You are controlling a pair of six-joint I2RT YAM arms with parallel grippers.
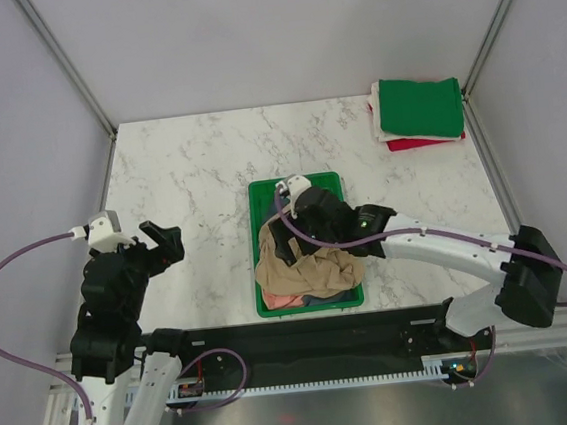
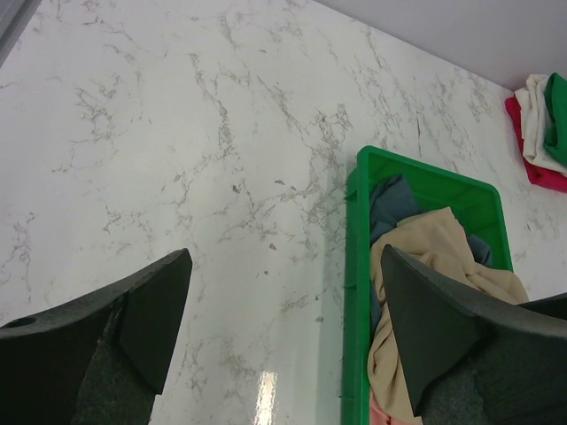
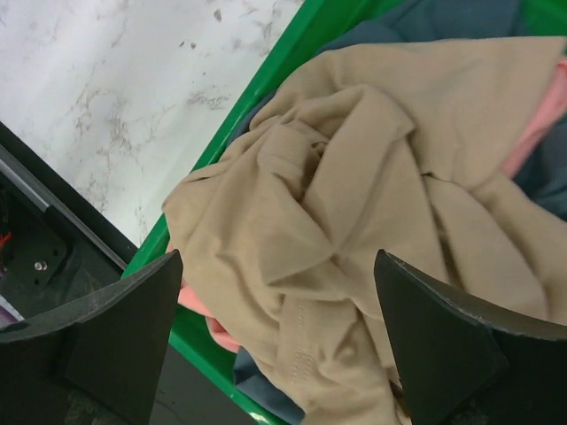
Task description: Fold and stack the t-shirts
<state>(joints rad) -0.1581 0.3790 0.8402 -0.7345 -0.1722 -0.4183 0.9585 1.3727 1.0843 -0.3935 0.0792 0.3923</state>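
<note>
Crumpled t-shirts fill a green tray [image 1: 255, 225]. A tan-beige one [image 1: 304, 269] [image 2: 425, 257] [image 3: 354, 195] lies on top, over a salmon pink one [image 1: 280, 300] [image 3: 190, 297] and a grey-blue one [image 2: 394, 199] [image 3: 443, 22]. My right gripper [image 1: 301, 239] [image 3: 276, 266] hangs open just over the tan shirt, holding nothing. Folded shirts are stacked at the back right corner, dark green [image 1: 419, 107] [image 2: 556, 115] above red [image 1: 423, 143] [image 2: 532, 164]. My left gripper [image 1: 166, 242] [image 2: 283, 266] is open and empty over bare marble, left of the tray.
The tray's left rim [image 2: 354, 266] [image 3: 292, 44] runs between the two grippers. A cream layer [image 2: 534, 115] shows in the folded stack. A black rail [image 1: 305, 336] lines the near table edge. Grey walls and slanted frame posts [image 1: 69, 67] enclose the marble table [image 1: 189, 171].
</note>
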